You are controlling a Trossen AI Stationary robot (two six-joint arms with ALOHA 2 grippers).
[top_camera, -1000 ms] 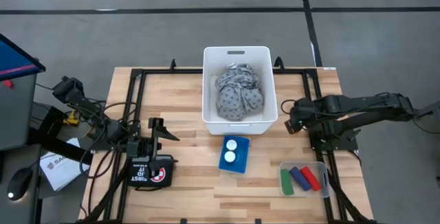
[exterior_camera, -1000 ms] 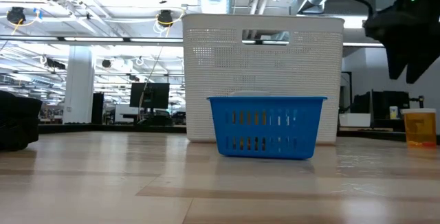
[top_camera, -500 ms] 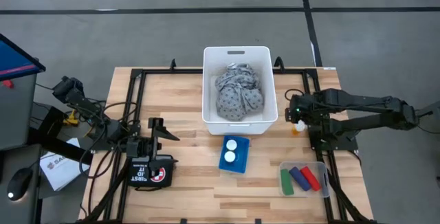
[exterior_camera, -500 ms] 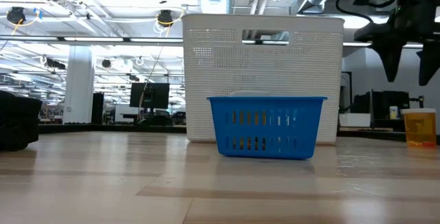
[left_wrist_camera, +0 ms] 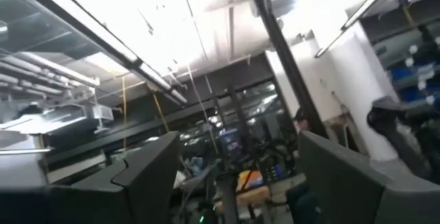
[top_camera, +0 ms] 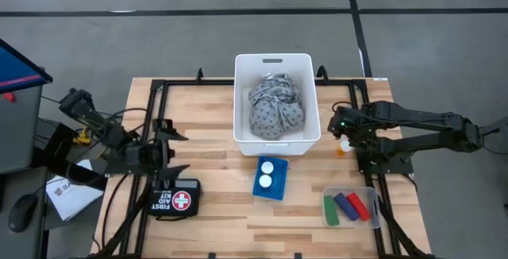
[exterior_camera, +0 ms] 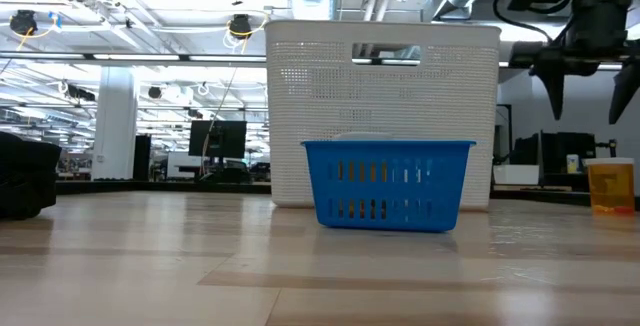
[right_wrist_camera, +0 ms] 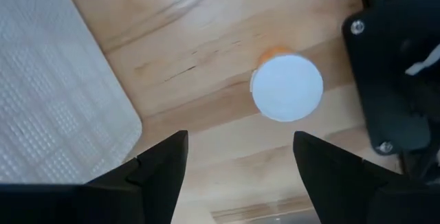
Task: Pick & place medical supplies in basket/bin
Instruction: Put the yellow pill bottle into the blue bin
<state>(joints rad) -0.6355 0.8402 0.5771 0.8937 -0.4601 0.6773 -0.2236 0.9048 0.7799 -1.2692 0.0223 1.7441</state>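
Fingers (right_wrist_camera: 237, 176) on my right arm, now swung above the pill bottle (right_wrist_camera: 287, 86), are hanging open, empty; I'm lining up from its six o'clock.

Wooden table (top_camera: 206, 211), white bin (top_camera: 276, 64), blue basket (top_camera: 271, 178), first-aid kit (top_camera: 175, 201), clear tray (top_camera: 349, 208), pill bottle (top_camera: 341, 145)

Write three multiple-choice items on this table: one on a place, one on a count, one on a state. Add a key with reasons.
1. Where does the grey patterned cloth lie?
A. In the white bin
B. In the blue basket
C. On the bare table

2. How many white caps show in the blue basket?
A. None
B. Two
C. Four

3. How do the jaws of the right gripper stand?
A. Shut on a bottle
B. Shut on nothing
C. Open above an orange pill bottle

Key: A, the high view shows the cloth inside the bin's walls; B, two round caps sit side by side; C, the right wrist view shows the jaws apart, the bottle beyond them.
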